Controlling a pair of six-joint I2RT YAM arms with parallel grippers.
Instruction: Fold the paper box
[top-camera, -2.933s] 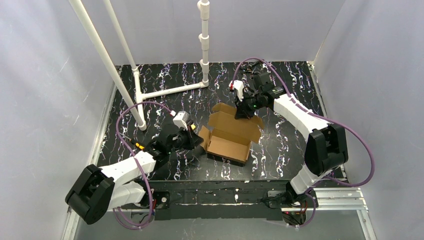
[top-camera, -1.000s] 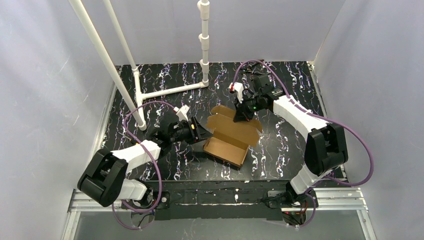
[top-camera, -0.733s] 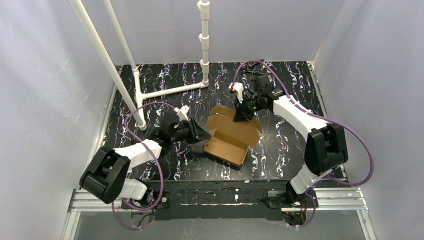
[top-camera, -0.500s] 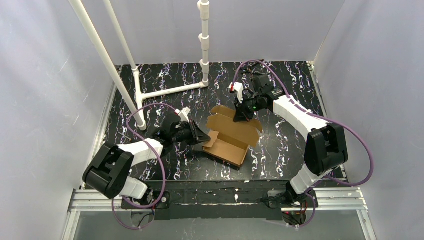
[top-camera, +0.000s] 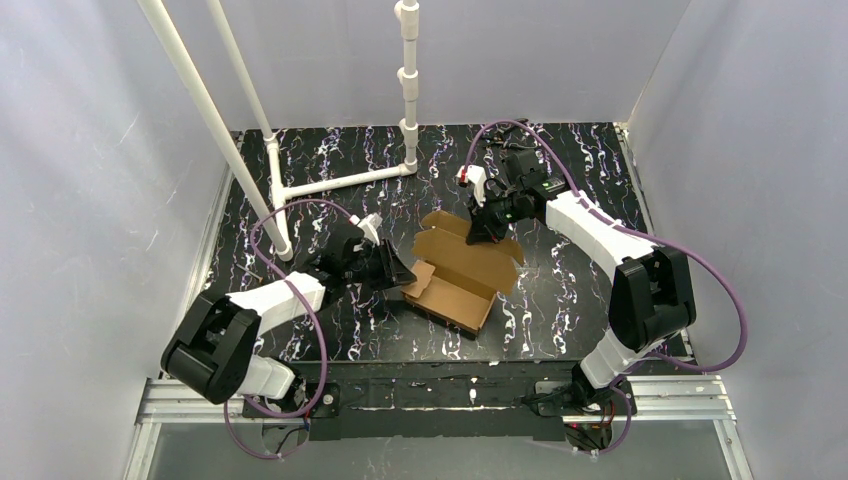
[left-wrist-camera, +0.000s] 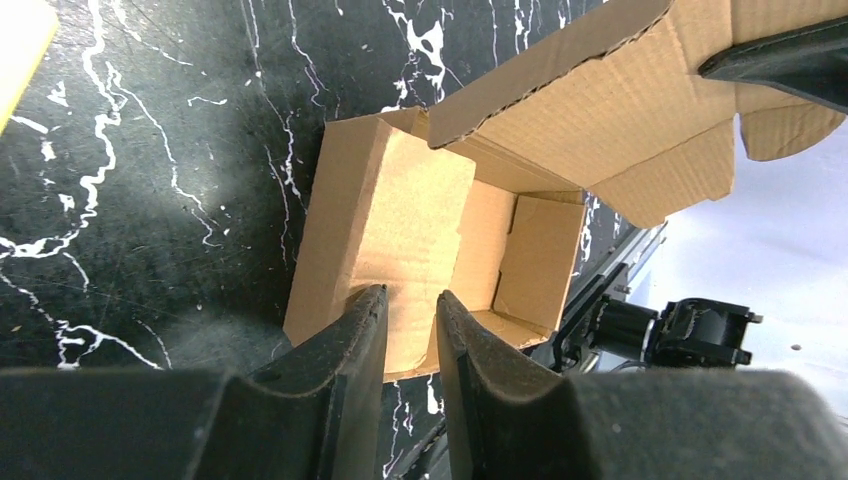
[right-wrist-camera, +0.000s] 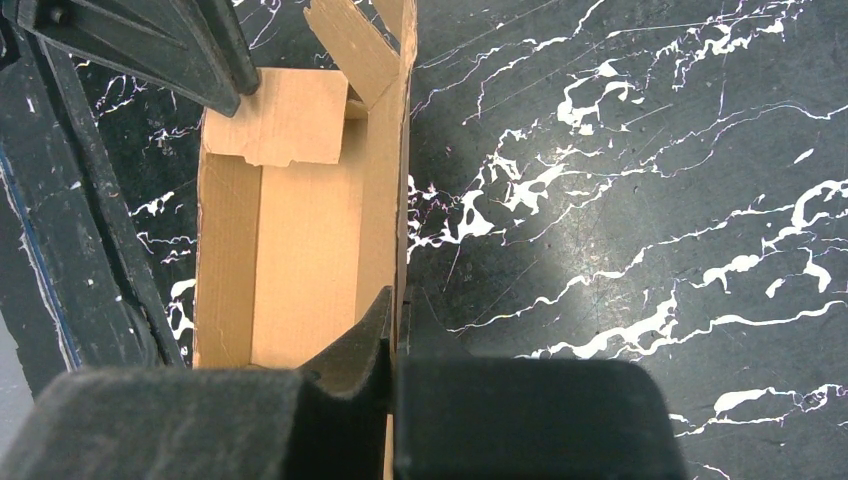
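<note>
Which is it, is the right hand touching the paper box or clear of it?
Touching. The right wrist view shows the right hand shut on the raised lid of the paper box, with the cardboard edge running down between its fingers.

The black table (top-camera: 560, 300) with white veins lies under my left fingers (left-wrist-camera: 340, 360) and my right fingers (right-wrist-camera: 355, 355). A yellow strip (left-wrist-camera: 18, 40) lies on it, ahead and to the left of my left fingers. White pipes (top-camera: 340, 182) stand beyond my left fingers, well apart. Pale walls (top-camera: 90, 200) rise on both sides.
</note>
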